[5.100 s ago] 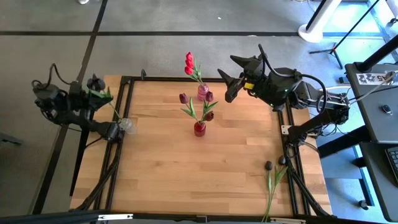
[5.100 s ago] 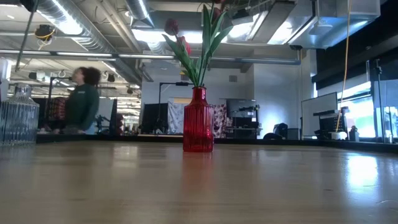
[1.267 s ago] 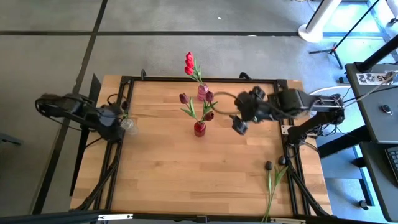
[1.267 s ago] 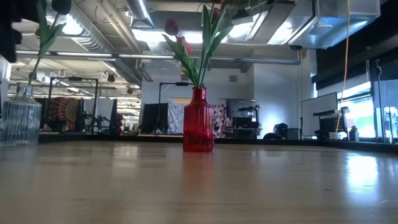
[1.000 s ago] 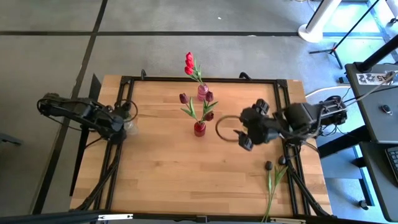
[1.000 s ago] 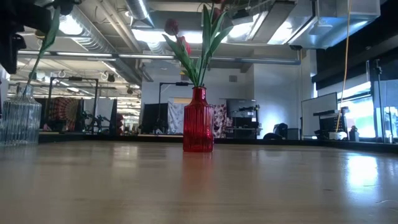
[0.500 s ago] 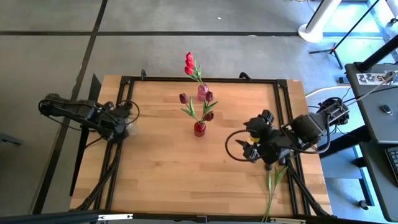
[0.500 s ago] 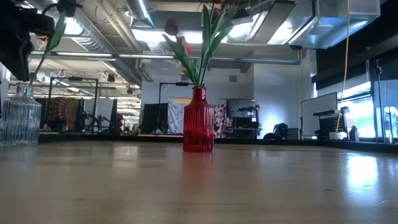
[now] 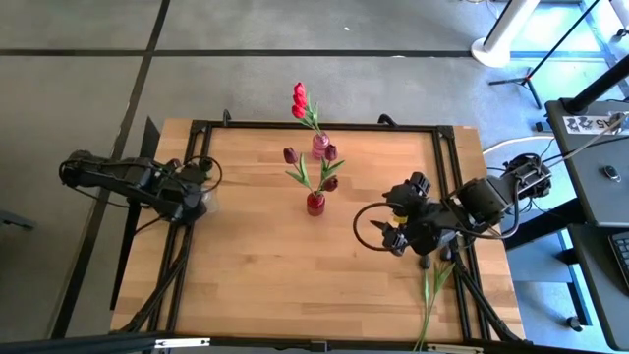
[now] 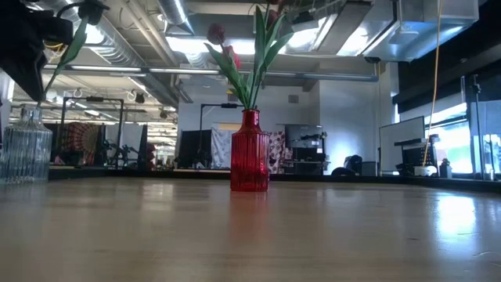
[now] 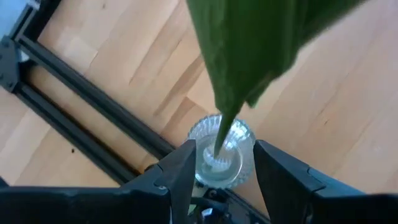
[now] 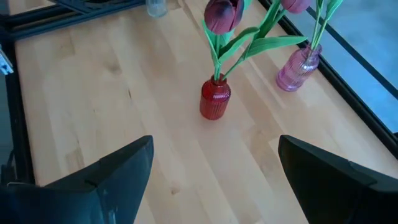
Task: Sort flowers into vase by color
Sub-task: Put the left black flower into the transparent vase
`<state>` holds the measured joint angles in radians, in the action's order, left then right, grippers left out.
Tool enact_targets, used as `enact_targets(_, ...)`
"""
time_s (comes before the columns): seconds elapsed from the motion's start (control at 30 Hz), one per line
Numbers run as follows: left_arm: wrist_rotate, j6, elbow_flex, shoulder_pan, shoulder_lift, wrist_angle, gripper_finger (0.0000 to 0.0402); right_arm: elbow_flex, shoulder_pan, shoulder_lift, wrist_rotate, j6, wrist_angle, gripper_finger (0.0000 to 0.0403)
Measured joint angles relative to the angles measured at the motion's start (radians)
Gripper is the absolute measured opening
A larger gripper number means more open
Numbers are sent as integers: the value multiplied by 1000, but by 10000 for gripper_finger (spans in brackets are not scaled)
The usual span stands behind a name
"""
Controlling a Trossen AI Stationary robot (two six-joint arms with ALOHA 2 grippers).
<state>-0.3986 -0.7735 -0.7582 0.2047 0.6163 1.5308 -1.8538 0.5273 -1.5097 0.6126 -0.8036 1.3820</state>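
Flower stem [image 11: 225, 134] hangs between left fingers [image 11: 180, 171] — over clear vase [image 11: 221, 151].

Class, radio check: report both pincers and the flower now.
Left pincer part open around flower, stem tip in clear vase. Right pincer open, empty, near loose flowers. Nothing in the way.

Grey floor [image 9: 88, 88], ceiling ducts [image 10: 117, 39], bright windows [image 10: 470, 149].

even overhead light in the high view, soft shadows on the table [image 9: 295, 265]. low view: bright ceiling lights [image 10: 184, 43], glare on the tabletop at right, near foreground soft. left wrist view: green leaf [image 11: 249, 50] blurred, probably too close to focus.
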Motion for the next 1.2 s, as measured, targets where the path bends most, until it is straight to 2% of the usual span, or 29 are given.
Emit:
enact_targets(0.3, -84, 33, 0, 0, 71, -35, 151, 0, -51, 2, 5, 58, -8, 344)
enact_targets(0.53, 121, -32, -37, 0, 112, 31, 151, 0, -115, 2, -79, 158, -53, 344)
enact_targets(0.67, 144, -147, -55, -2, 108, 38, 151, 0, -131, 2, -83, 162, -54, 344)
enact_targets(0.87, 181, -242, -35, -39, 110, 37, 151, 0, -131, 2, -83, 166, -55, 344)
enact_targets(0.97, 185, -217, -33, -54, 110, 36, 151, 0, -131, 2, -83, 166, -55, 344)
enact_targets(1.13, 295, -169, -96, -54, 107, 41, 151, 0, -128, 2, -92, 166, -36, 344)
enact_targets(1.2, 308, -158, -133, -54, 95, 40, 151, 0, -128, 2, -99, 166, -26, 344)
